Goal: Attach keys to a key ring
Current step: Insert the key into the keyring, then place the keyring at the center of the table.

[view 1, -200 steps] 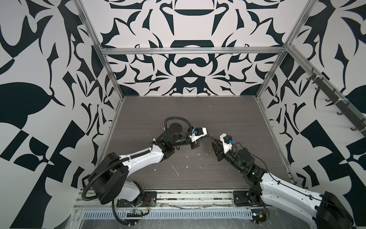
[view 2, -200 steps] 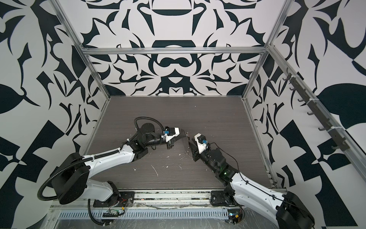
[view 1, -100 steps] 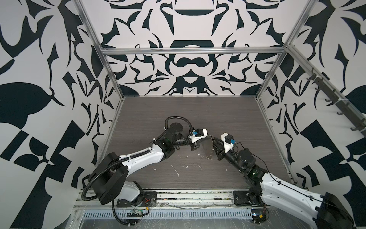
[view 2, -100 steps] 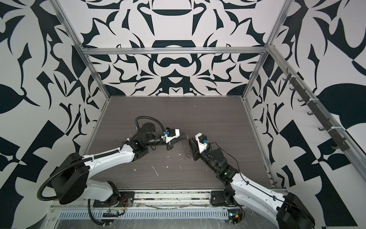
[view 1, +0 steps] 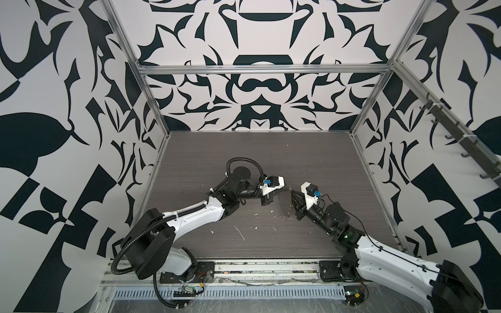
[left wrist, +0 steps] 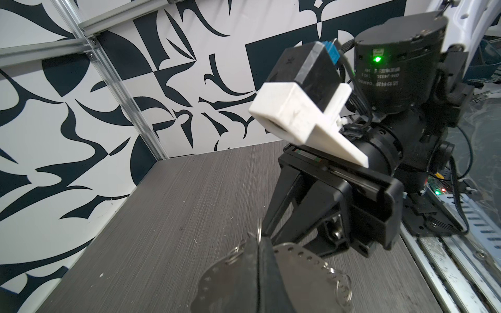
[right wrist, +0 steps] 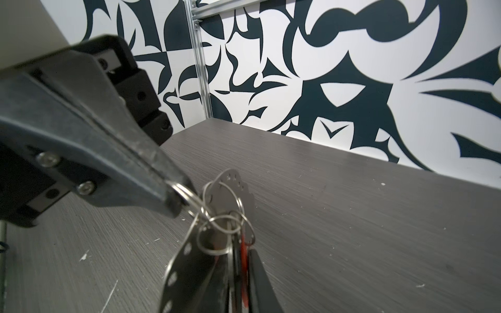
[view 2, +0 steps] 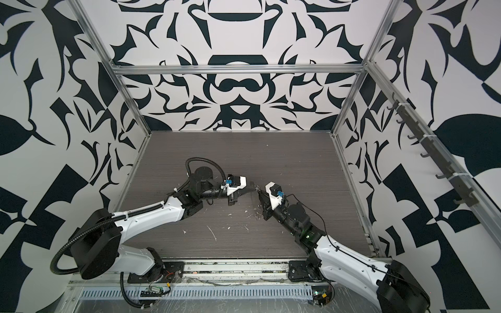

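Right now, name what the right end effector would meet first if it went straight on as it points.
Most likely the small silver split ring pinched by the left end effector, then its grey fingertips: they sit nearly tip to tip with the right end effector. Depth is unclear.

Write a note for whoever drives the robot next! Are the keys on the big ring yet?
Left end effector: shut on a small split ring.
Right end effector: shut on the keys with the red tag, tip to tip with the left.
Key ring: between the two tips, above the table.
Done: both pieces gripped and held together.
Left to do: hook the split ring onto the key ring; I cannot tell whether any key is joined yet.
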Available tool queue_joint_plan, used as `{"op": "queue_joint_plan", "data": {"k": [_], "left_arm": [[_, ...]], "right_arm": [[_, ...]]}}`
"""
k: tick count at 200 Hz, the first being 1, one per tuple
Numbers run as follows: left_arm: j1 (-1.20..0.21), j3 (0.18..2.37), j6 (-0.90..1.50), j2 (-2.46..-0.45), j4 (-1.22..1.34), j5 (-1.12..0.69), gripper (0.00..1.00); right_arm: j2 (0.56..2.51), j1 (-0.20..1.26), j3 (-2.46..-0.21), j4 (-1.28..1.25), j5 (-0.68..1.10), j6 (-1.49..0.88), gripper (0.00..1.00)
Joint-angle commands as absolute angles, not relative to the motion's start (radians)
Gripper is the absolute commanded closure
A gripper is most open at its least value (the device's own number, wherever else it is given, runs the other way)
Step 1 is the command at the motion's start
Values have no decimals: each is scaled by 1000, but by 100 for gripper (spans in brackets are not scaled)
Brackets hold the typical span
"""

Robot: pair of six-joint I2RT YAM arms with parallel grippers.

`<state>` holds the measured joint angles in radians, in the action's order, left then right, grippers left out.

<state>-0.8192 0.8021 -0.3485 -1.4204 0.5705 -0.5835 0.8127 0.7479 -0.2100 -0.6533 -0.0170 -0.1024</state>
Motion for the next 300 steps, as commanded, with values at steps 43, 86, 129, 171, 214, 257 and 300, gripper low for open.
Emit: {"op": "queue_joint_plan", "data": {"k": [43, 86, 129, 171, 214, 257, 300], "left_arm": [[-821, 782, -343, -1399, 676, -548, 100], [-821, 727, -330, -1384, 778, -497, 97], [-821, 726, -341, -1391, 779, -441, 79], [-802, 686, -290, -1375, 861, -295, 71], [-687, 582, -129, -1318, 1039, -240, 68], [-624, 555, -65, -1288, 1045, -177, 68], [-602, 541, -64, -1282, 1047, -153, 67]], "right_arm": [[773, 749, -214, -658, -103, -100, 100], [741, 749, -218, -607, -158, -97, 100], [760, 749, -324, -417, -180, -119, 100], [864, 749, -551, -40, -291, -189, 100], [1048, 796, -800, 365, -507, -287, 100], [1187, 904, -1000, 644, -662, -300, 100], [1206, 943, -1136, 745, -513, -64, 100]]}}
